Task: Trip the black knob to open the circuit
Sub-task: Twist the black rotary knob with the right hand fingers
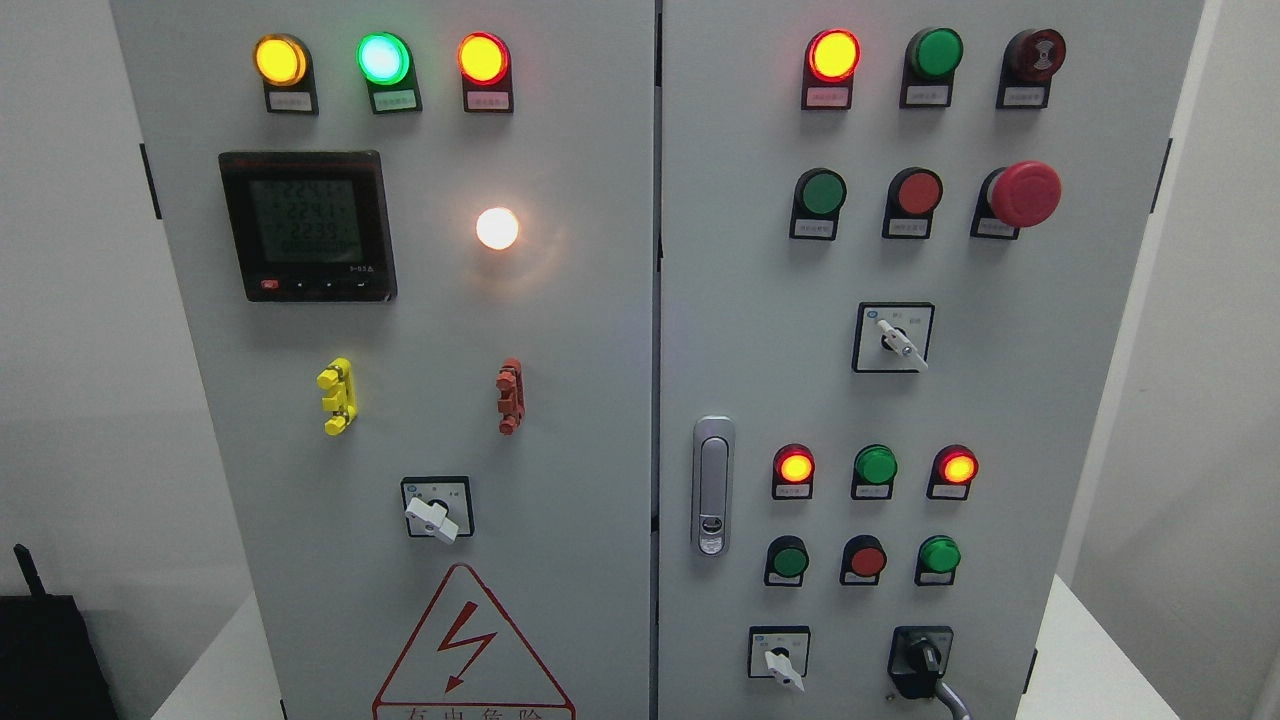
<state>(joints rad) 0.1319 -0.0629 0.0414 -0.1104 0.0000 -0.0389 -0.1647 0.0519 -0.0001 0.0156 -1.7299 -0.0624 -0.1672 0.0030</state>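
Observation:
A grey two-door electrical cabinet fills the head view. The black knob point(921, 660) sits at the bottom right of the right door point(1050, 420), with a grey cable leaving its lower side. To its left is a white-handled selector switch point(781, 663). No robot hand or arm shows anywhere in the view.
The right door carries lit red lamps point(833, 54), green and red push buttons, a red mushroom stop button point(1023, 193), another selector point(896, 340) and a silver door latch point(712, 486). The left door has a meter point(307, 226), a white lamp point(497, 228) and a selector point(434, 512).

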